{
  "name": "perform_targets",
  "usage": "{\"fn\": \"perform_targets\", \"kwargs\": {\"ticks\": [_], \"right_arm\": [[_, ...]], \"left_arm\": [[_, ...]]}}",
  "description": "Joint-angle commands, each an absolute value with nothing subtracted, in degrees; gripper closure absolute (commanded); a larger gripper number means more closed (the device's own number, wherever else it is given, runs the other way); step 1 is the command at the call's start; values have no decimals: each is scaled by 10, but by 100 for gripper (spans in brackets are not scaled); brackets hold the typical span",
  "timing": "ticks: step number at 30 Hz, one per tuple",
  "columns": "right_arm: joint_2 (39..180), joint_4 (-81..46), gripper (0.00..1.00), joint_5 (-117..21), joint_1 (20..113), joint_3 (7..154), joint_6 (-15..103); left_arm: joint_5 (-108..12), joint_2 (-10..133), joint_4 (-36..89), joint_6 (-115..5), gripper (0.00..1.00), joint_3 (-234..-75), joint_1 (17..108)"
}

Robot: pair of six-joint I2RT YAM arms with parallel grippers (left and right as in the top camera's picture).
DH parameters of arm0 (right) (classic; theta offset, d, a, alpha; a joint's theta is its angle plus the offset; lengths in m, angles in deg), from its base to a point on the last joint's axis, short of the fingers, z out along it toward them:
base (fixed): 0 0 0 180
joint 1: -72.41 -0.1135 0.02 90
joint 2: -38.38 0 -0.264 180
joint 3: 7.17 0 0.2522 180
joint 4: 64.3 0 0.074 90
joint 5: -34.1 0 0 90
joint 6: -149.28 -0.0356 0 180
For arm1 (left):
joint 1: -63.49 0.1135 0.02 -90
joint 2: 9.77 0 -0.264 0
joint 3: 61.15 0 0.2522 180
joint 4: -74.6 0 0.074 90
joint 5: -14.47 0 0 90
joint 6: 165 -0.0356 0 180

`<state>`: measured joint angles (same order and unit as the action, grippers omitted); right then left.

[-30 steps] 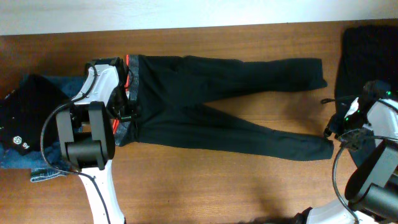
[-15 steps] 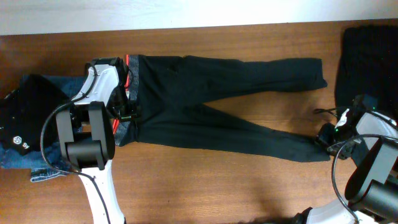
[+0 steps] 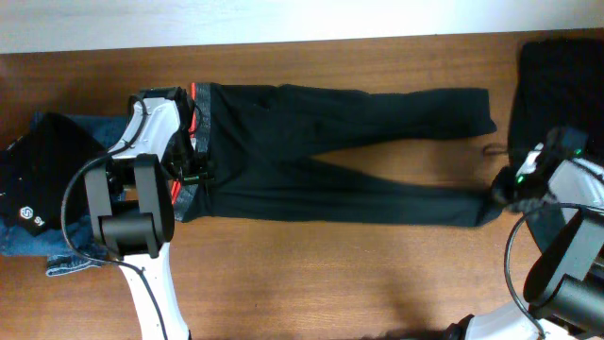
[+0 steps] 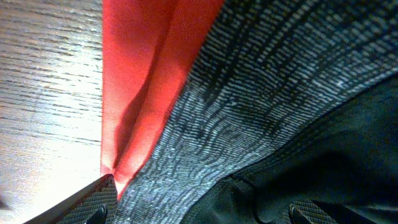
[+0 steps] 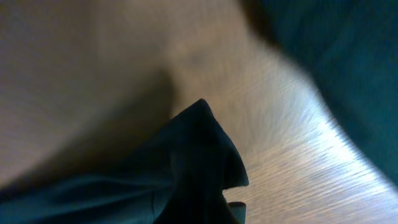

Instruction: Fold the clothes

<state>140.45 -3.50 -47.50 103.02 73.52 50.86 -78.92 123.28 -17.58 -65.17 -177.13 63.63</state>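
Overhead: L arm [image 3: 142, 189] covers mid part of red-orange and grey waistband [image 3: 198, 113] of long black trousers [image 3: 330, 151]. L gripper [image 4: 198, 214] is hidden under it. L wrist view: only its fingertips [image 4: 94, 213] show, cut by bottom edge. At left, blue denim jeans [image 3: 99, 125] lie mostly under black soft garment w/ small white logo [image 3: 47, 170], itself cut by left edge; logo too small to read. Black ribbed cloth [image 3: 562, 76] top right is cut by right edge, lower part behind R arm [image 3: 576, 255]. R wrist view is blurred: R gripper [image 3: 498, 198] fingers unseen, trouser cuff [image 5: 199, 162] runs off bottom edge, dark cloth [image 5: 348, 62] top right, can't tell which garment.
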Motion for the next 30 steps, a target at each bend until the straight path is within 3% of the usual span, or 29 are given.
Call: {"fn": "perform_targets", "kwargs": {"ticks": [1,3,5,6,8,10,18,23,27,30], "right_arm": [[1402,-11,96,-482,1033,804,508],[1402,1,93,-498,1033,810,508],[1404,23,64,-519,1032,808,508],[1404,38,56,-532,1033,805,508],[1404,56,55,-553,1033,795,508],[1404,59,43,-567,1033,785,508],[1404,60,23,-539,1032,782,508],[1404,24,22,-531,1032,782,515],[1406,-13,40,-528,1032,782,514],[1418,-31,41,-513,1032,782,515]], "left_arm": [[-809,1263,-142,-638,17,-1759,640],[-809,1263,-142,-638,17,-1759,640],[-809,1263,-142,-638,17,-1759,640],[-809,1263,-142,-638,17,-1759,640],[-809,1263,-142,-638,17,-1759,640],[-809,1263,-141,-638,17,-1759,640],[-809,1263,-138,-638,17,-1759,640],[-809,1263,-135,-638,17,-1759,640],[-809,1263,-135,-638,17,-1759,640],[-808,1263,-135,-638,17,-1759,640]]}}
